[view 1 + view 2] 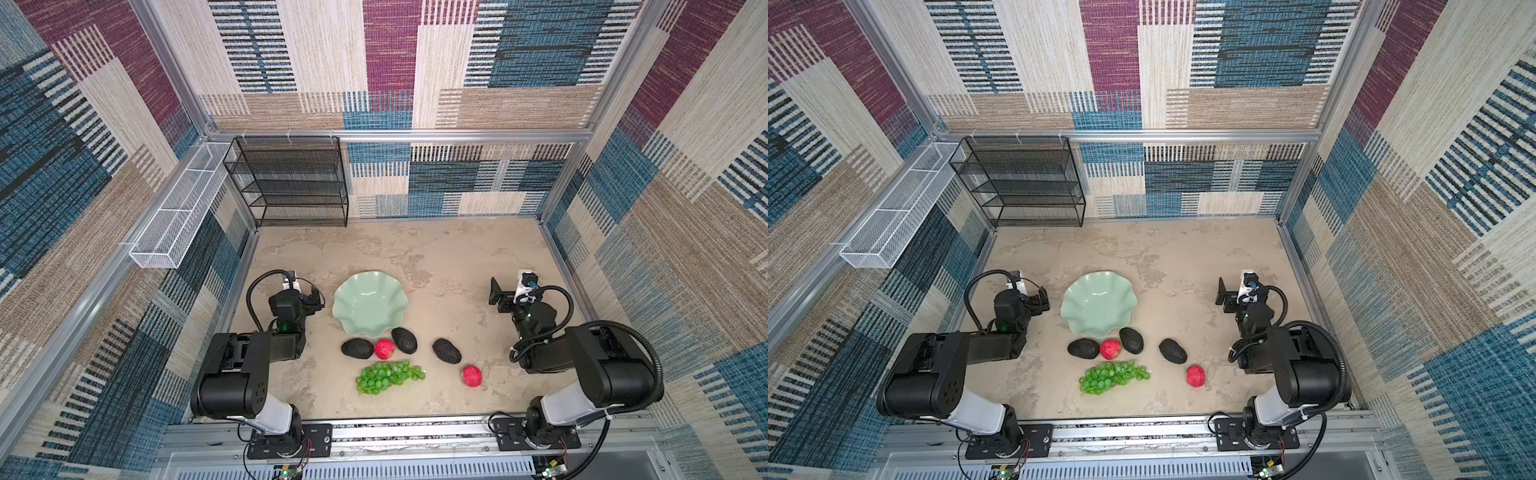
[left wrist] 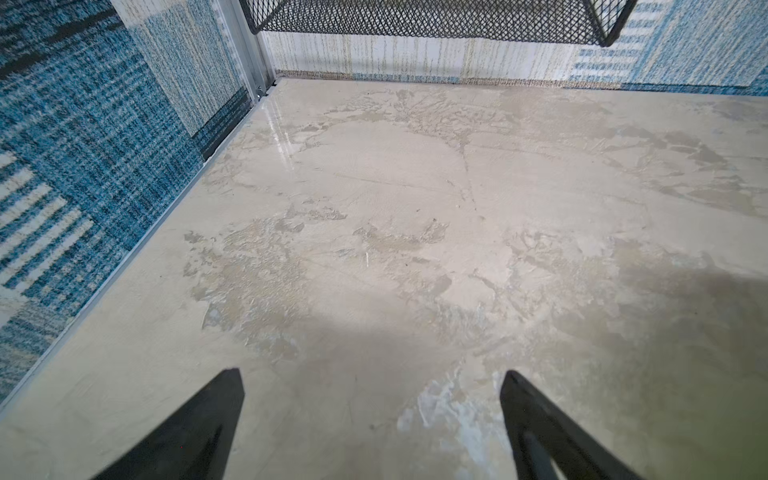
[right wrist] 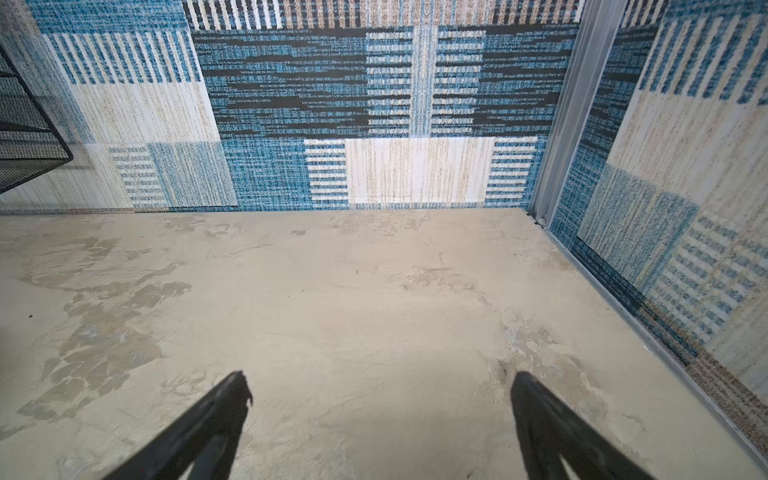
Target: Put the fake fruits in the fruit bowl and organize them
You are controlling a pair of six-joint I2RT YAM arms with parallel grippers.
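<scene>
Mint fruit bowl [image 1: 370, 303] central, bare inside, left avocado [image 1: 357, 348], near red fruit [image 1: 384, 348] and middle avocado [image 1: 404, 340] at its 6 o'clock, right avocado [image 1: 446, 350] and far red fruit [image 1: 472, 375] toward 4, grapes [image 1: 388, 376] farther out at 6, left gripper [image 1: 314, 300] at 9, right gripper [image 1: 498, 296] at 3 — both released, grasping nothing

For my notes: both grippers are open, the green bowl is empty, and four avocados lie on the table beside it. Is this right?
One thing is wrong: three avocados, not four, lie on the table beside the green bowl, as both top views show. The left gripper and right gripper are open, and the bowl is empty.
</scene>
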